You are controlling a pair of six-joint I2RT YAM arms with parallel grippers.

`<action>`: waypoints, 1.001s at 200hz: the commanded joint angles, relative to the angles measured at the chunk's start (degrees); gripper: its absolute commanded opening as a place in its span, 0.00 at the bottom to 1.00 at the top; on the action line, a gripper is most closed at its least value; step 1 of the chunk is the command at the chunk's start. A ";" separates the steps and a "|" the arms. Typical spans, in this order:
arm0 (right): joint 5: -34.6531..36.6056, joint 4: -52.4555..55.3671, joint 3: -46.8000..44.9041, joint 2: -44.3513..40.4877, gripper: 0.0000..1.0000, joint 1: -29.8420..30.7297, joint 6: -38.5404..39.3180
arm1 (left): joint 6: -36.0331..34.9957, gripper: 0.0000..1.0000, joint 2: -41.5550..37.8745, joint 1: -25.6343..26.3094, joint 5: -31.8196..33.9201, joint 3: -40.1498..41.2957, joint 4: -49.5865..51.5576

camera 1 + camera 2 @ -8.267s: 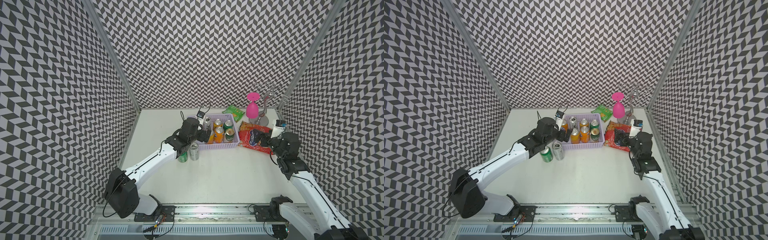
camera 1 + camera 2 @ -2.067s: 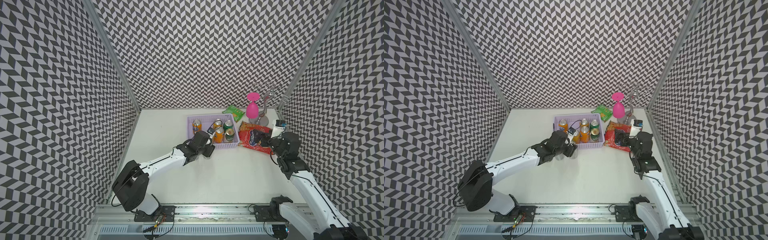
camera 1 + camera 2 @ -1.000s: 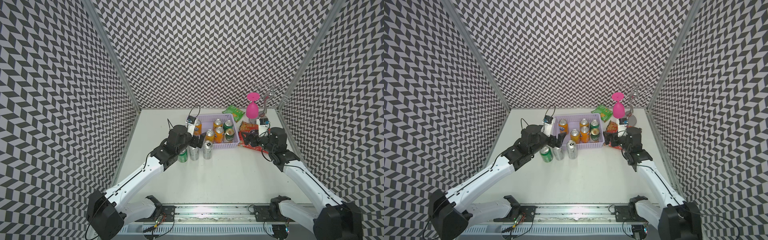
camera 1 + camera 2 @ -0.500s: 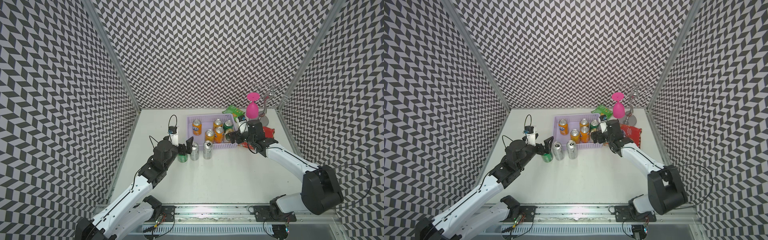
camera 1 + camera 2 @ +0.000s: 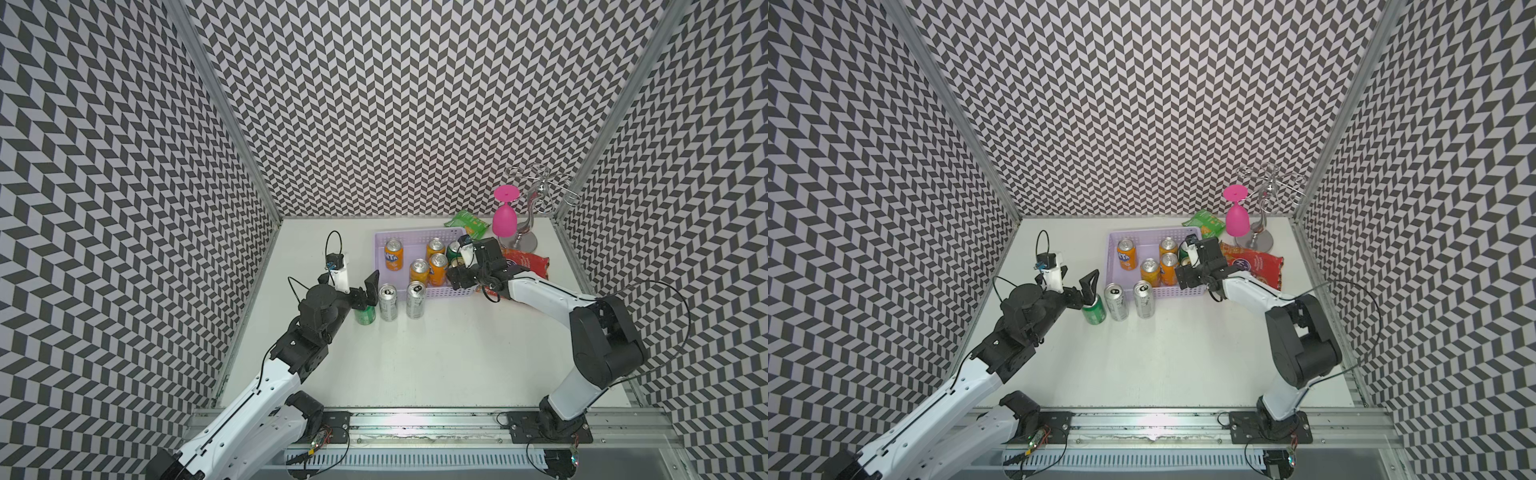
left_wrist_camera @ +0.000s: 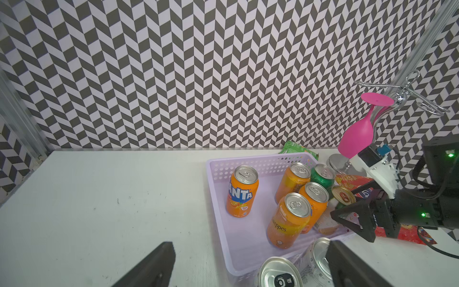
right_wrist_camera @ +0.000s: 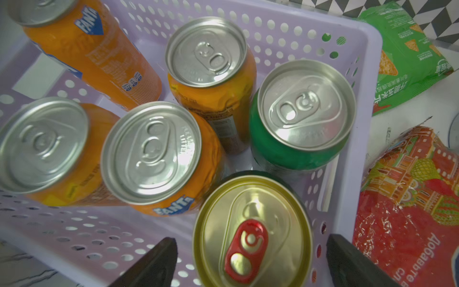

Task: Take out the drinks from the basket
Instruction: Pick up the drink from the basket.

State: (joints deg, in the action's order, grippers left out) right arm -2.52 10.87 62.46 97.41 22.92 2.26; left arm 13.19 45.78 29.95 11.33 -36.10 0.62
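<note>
Right pincer (image 7: pixel 250 244), jaws apart, straddles the gold-topped can (image 7: pixel 252 231) in the basket (image 7: pixel 357 124); next I must clamp and lift it clear. Left pincer (image 6: pixel 250 266) gapes, empty.

**Third can out, right arm now in the basket**

Since my first look, a second slim silver can (image 5: pixel 415 300) has left the basket (image 5: pixel 413 244). It now stands on the table just near of the front wall, right of the first slim silver can (image 5: pixel 387 302). My left gripper (image 5: pixel 357 286), which carried it, has let go and pulled back left, jaws apart by the green can (image 5: pixel 365 316). My right gripper (image 7: pixel 251 240) has swung from the red snack bag (image 5: pixel 528 266) into the basket's right end. Its jaws straddle the gold-topped can (image 7: pixel 250 223) with gaps on both sides.
</note>
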 commanded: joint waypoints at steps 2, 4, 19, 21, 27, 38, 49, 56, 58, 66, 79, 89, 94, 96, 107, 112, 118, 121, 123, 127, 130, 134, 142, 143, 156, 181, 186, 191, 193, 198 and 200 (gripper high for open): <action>1.09 -0.58 2.46 1.74 0.91 0.63 0.77 | 0.30 0.99 0.01 -0.25 0.71 0.15 -1.40; 1.16 -0.54 2.49 1.85 0.90 0.63 0.80 | 0.29 0.99 0.01 -0.25 0.71 0.11 -1.34; 1.21 -0.76 2.74 2.44 0.86 0.72 0.85 | 0.17 0.99 0.18 -0.31 0.71 0.15 -1.38; 1.27 -0.76 2.80 2.50 0.86 0.73 0.84 | 0.17 0.99 0.21 -0.33 0.71 0.13 -1.41; 1.28 -0.77 2.82 2.82 0.84 0.73 0.90 | 0.17 0.99 0.19 -0.25 0.71 0.18 -1.34; 1.38 -0.76 3.02 3.13 0.80 0.73 0.99 | 0.22 0.99 0.27 -0.31 0.71 0.00 -1.44; 1.40 -0.51 3.38 3.32 0.76 0.72 0.94 | 0.20 0.99 0.33 -0.42 0.63 -0.02 -1.50; 1.49 -0.42 3.46 3.24 0.72 0.68 0.99 | 0.20 0.99 0.45 -0.42 0.62 0.00 -1.51; 1.43 -0.44 3.46 3.19 0.71 0.71 0.99 | 0.18 0.99 0.45 -0.42 0.62 -0.06 -1.50; 1.46 -0.61 3.38 2.81 0.68 0.73 0.86 | 0.17 0.99 0.62 -0.51 0.54 -0.09 -1.58; 1.40 -1.17 2.91 1.65 0.63 0.73 0.65 | 0.17 0.99 0.85 -0.51 0.37 -0.11 -1.59; 1.46 -1.70 2.52 0.57 0.60 0.72 0.62 | 0.18 0.99 1.04 -0.60 0.27 -0.13 -1.60; 1.55 -1.87 2.28 -0.01 0.60 0.69 0.64 | 0.17 0.99 1.14 -0.62 0.22 -0.19 -1.67; 1.51 -1.96 2.20 -0.26 0.59 0.72 0.64 | 0.21 0.99 1.20 -0.60 0.19 -0.22 -1.65; 1.64 -2.17 1.98 -1.48 0.57 0.73 0.64 | 0.24 0.99 1.29 -0.60 0.18 -0.22 -1.69; 1.79 -2.24 1.88 -2.10 0.56 0.70 0.64 | 0.20 0.99 1.33 -0.59 0.10 -0.24 -1.72; 1.92 -2.26 1.75 -2.88 0.55 0.73 0.64 | 0.31 0.99 1.33 -0.54 0.09 -0.20 -1.69; 1.94 -2.26 1.71 -3.25 0.54 0.73 0.70 | 0.27 0.99 1.33 -0.59 0.09 -0.24 -1.79; 2.03 -2.22 1.71 -3.44 0.54 0.73 0.76 | 0.30 0.99 1.33 -0.60 0.09 -0.25 -1.82; 2.15 -2.26 1.62 -3.99 0.54 0.73 0.72 | 0.29 0.99 1.35 -0.67 0.01 -0.25 -1.84; 2.09 -2.26 1.57 -4.39 0.54 0.73 0.68 | 0.31 0.99 1.41 -0.66 -0.04 -0.18 -1.90; 2.13 -2.22 1.47 -4.98 0.54 0.73 0.65 | 0.34 0.99 1.42 -0.67 -0.07 -0.12 -1.93; 2.25 -2.21 1.35 -6.05 0.53 0.73 0.65 | 0.42 0.99 1.38 -0.63 -0.17 -0.05 -2.03; 2.26 -2.19 1.35 -6.20 0.53 0.73 0.69 | 0.43 0.99 1.44 -0.66 -0.21 -0.04 -2.03; 2.24 -1.87 1.18 -7.94 0.53 0.69 0.46 | 0.21 0.99 1.64 -0.66 -0.60 0.14 -2.25; 2.42 0.01 1.31 -11.43 0.51 0.97 0.16 | -0.27 0.99 2.28 -0.95 0.51 -0.35 -1.61; 2.57 0.46 1.35 -12.18 0.51 1.13 0.15 | -0.29 0.99 2.30 -1.00 0.53 -0.43 -1.59; 2.74 0.82 1.29 -13.00 0.51 1.29 0.02 | -0.31 0.99 2.23 -0.99 0.47 -0.38 -1.69; 2.82 0.99 1.27 -13.33 0.51 1.33 -0.02 | -0.28 0.99 2.28 -1.12 0.45 -0.36 -1.77; 2.86 1.44 1.26 -14.18 0.51 1.50 -0.12 | -0.22 0.99 2.08 -1.13 0.28 -0.28 -1.92; 2.94 1.68 1.26 -14.55 0.51 1.58 -0.19 | -0.19 0.99 2.05 -1.13 0.21 -0.24 -2.07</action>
State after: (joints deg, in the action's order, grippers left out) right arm -0.54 15.57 63.02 88.62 23.49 2.57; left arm 13.15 48.01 29.36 11.31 -36.10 0.05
